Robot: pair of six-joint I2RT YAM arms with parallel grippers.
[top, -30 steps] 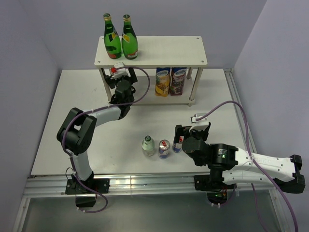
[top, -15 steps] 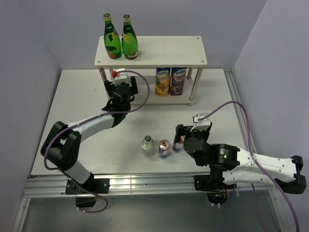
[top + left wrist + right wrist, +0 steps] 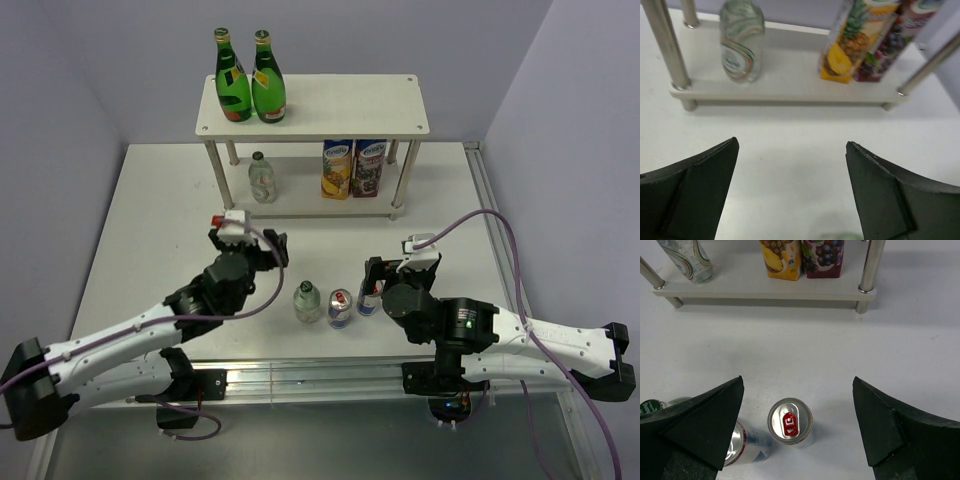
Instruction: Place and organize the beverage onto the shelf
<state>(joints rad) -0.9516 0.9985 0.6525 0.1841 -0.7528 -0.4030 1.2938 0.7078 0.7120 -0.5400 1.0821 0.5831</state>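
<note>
The white worktop (image 3: 150, 230) carries a two-tier cream shelf (image 3: 340, 100) at its far side.

The left arm (image 3: 130, 335) lies low and folded at the elbow, running diagonally from the near left corner toward the middle. The right arm (image 3: 520, 335) comes in from the near right, folded at the elbow, with its wrist over the near middle.

The left gripper (image 3: 250, 240) points toward the shelf. In its wrist view the left gripper (image 3: 791, 145) is spread wide with nothing between the fingers. The right gripper (image 3: 385, 270) is also spread wide and holds nothing.

Two green glass bottles (image 3: 232, 90) (image 3: 267, 90) stand upright side by side at the left end of the upper board. On the lower board, a pineapple juice carton (image 3: 337, 168) and a dark grape juice carton (image 3: 369, 166) touch near the right posts. One small clear bottle (image 3: 262, 178) stands toward the left posts.

The second clear bottle (image 3: 307, 302) stands on the worktop near the front. Two slim cans are just to its right: one (image 3: 340, 308) beside it, the other (image 3: 369, 298) below the right gripper's open fingers.
</note>
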